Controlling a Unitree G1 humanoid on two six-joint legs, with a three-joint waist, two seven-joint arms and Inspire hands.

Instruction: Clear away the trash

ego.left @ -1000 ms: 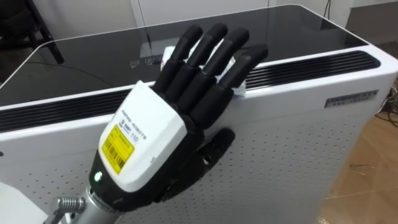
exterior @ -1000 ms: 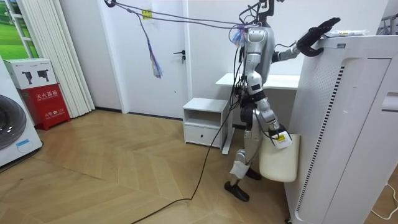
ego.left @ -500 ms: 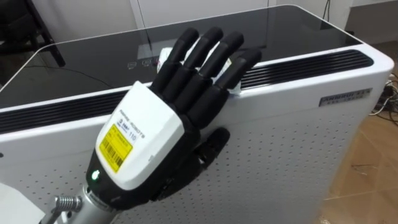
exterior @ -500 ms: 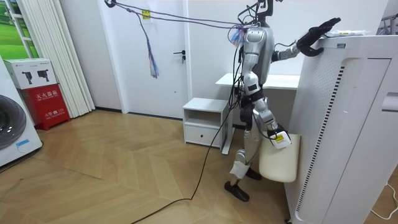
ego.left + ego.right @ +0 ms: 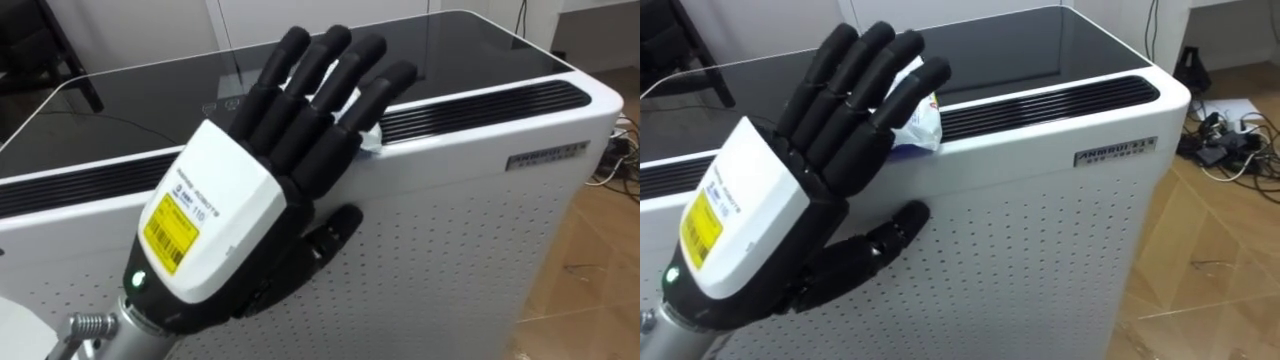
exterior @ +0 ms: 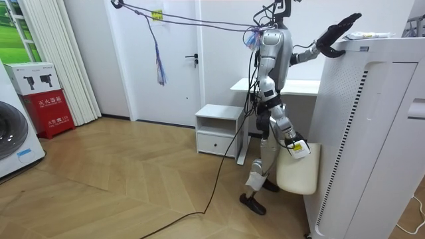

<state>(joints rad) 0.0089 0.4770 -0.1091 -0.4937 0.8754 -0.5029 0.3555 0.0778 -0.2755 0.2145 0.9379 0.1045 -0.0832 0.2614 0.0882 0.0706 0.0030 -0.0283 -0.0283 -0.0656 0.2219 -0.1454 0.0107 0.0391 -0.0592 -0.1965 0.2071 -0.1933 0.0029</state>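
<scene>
Your left hand (image 5: 215,235) up from lower left, back toward camera. Fingers (image 5: 320,90) straight and spread, thumb low in front of perforated front of white appliance (image 5: 470,230). Fingertips reach over top edge, across vent grille (image 5: 480,105). Crumpled white wrapper (image 5: 368,138) at grille, mostly hidden behind fingers; contact unclear. Glossy black top (image 5: 120,100) behind. Wood floor (image 5: 590,270) at right.
</scene>
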